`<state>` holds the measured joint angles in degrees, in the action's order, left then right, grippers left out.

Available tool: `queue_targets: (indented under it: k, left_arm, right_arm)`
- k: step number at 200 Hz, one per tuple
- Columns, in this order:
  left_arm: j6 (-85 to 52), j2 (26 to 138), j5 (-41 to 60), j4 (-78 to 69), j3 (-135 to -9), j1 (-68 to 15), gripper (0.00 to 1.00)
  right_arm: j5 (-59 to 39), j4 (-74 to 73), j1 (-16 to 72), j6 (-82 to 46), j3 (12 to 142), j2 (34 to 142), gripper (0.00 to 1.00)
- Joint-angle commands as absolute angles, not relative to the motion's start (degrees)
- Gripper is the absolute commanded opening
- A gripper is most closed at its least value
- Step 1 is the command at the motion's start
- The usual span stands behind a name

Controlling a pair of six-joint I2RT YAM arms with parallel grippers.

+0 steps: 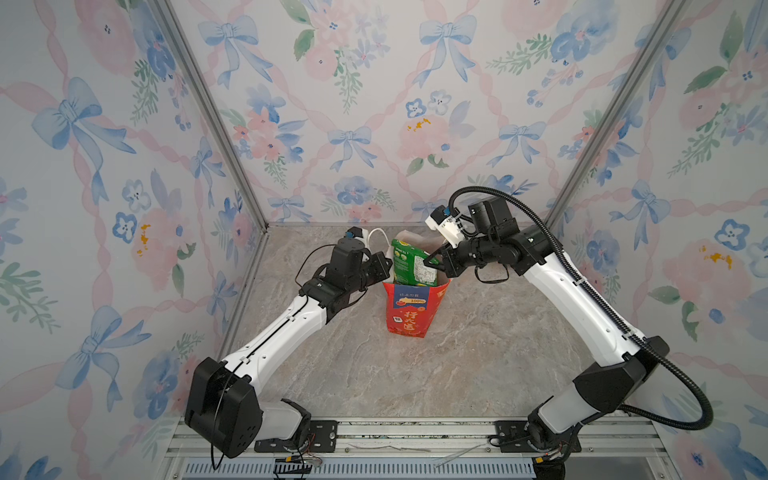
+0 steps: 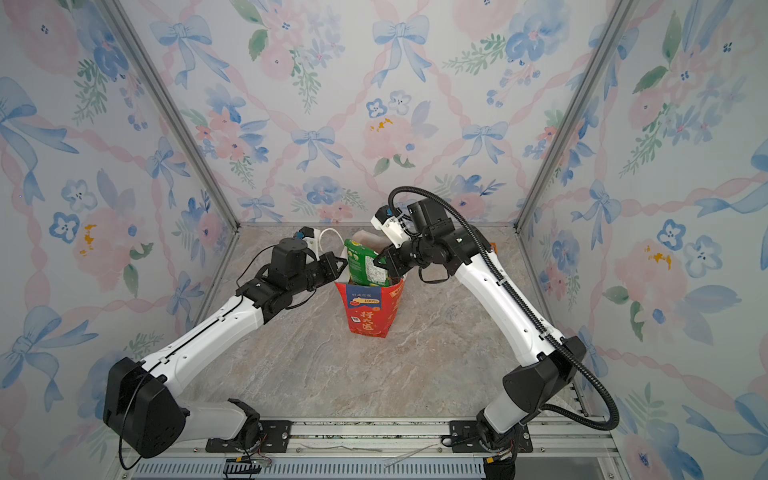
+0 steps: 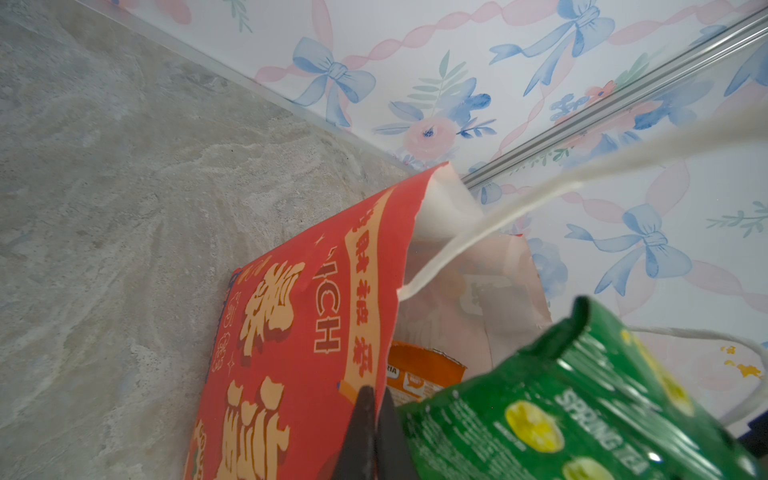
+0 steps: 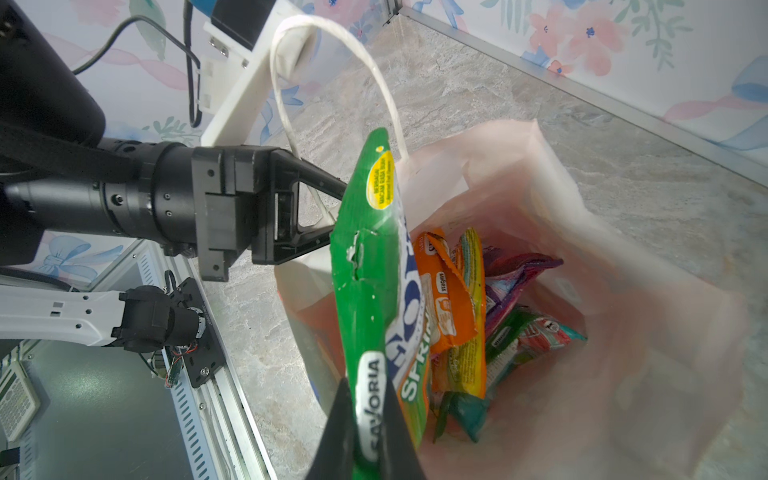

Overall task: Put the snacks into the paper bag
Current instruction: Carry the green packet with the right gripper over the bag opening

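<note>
Green packet [image 1: 413, 262] half inside the paper bag [image 1: 409, 316], both grippers clamped.

My right gripper [image 1: 431, 262] pinches the packet's edge, its lower end past the rim and most of it above. My left gripper [image 3: 376, 401] is shut on the bag's red side wall. The bag stands upright mid-table [image 1: 478, 353]. My worry is that if I let go here, the tall packet may snag on the orange packet [image 4: 446, 299] and flop over the rim. Pushing harder could drag or tip the bag (it looks light) if the left pinch slips. Only the right wrist view shows the other snacks [image 4: 515, 274] piled at the bottom. The top views hide them, but confirm the bag stands straight.
</note>
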<state>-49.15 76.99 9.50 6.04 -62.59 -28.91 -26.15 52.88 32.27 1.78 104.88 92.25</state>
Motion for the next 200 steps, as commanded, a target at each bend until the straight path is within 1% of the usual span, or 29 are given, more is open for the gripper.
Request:
queue_targets:
  k: [1,117,163,200]
  left_arm:
    - [-48.56,75.7,10.72,4.12,-63.39,-29.34,0.0]
    - [-48.43,75.72,10.63,4.13,-63.15,-29.15,0.0]
    - [-48.43,75.28,10.54,4.03,-62.86,-29.14,0.0]
    - [-48.43,75.07,10.38,4.11,-62.54,-29.05,0.0]
  right_arm:
    - [-25.57,54.97,32.6,1.85,106.91,93.54,0.0]
    - [-24.43,56.08,32.56,1.71,106.45,93.78,0.0]
    - [-23.61,55.95,32.52,1.31,107.16,93.95,0.04]
    - [-23.18,56.88,32.43,1.05,108.83,94.49,0.04]
